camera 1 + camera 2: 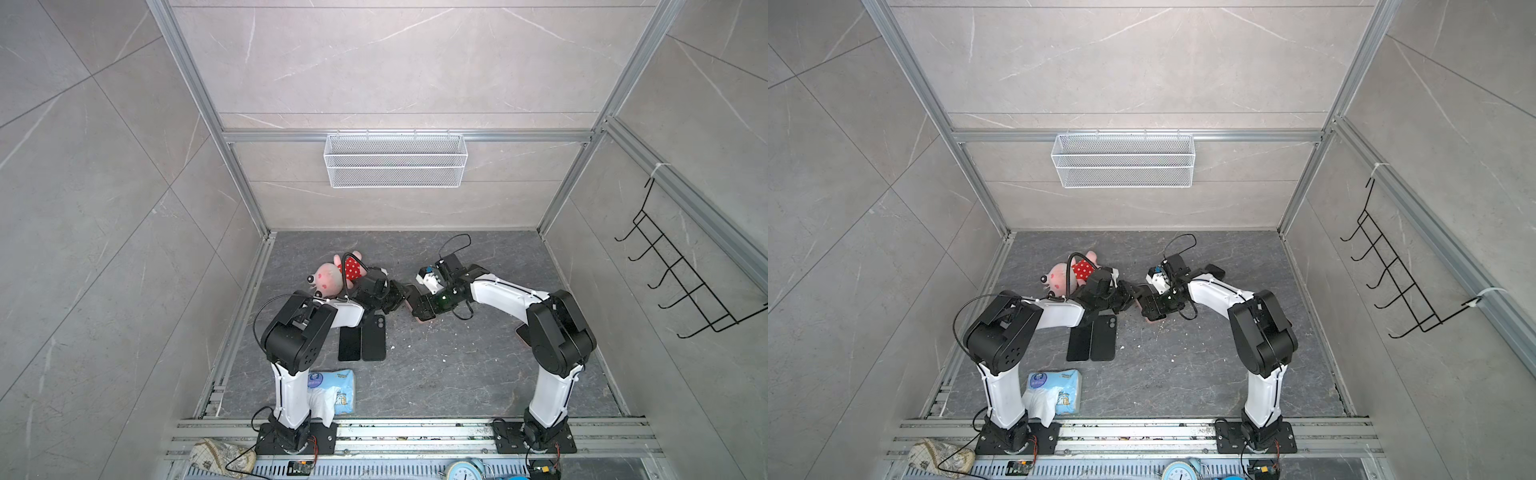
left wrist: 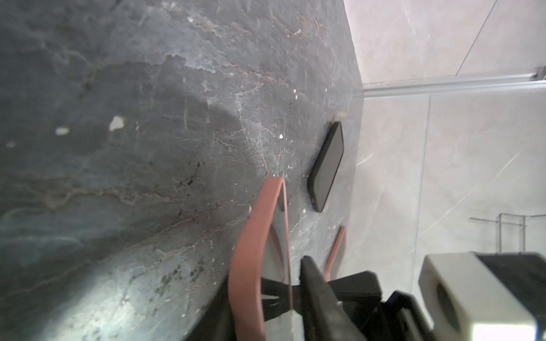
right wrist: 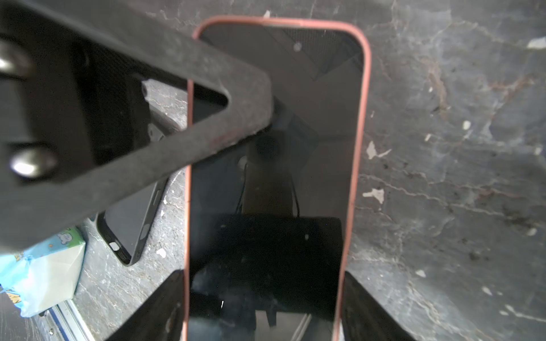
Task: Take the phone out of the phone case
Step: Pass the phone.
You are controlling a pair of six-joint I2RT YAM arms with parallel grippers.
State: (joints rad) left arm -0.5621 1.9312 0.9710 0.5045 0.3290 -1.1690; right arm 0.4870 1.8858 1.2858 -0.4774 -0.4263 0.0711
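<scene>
A phone point(image 3: 310, 118) with a dark screen sits inside a salmon-pink phone case point(image 3: 366, 88), held just above the dark stone floor at mid-table point(image 1: 419, 316). My right gripper point(image 3: 263, 274) clamps the case across its width, one finger on each long side. My left gripper point(image 2: 266, 271) meets it from the other side and is open around the case's edge. One of its fingers point(image 3: 206, 97) lies across a corner of the screen, and the case rim point(image 2: 254, 236) stands between its jaws. In both top views the two grippers point(image 1: 405, 297) point(image 1: 1148, 305) hide most of the phone.
Two black phone-shaped slabs point(image 1: 361, 338) lie side by side under the left arm. Another black phone point(image 2: 328, 165) lies nearer the right wall. A pink plush pig point(image 1: 332, 276) sits behind the left gripper, and a tissue pack point(image 1: 336, 390) by the left base. A wire basket point(image 1: 395, 160) hangs on the back wall.
</scene>
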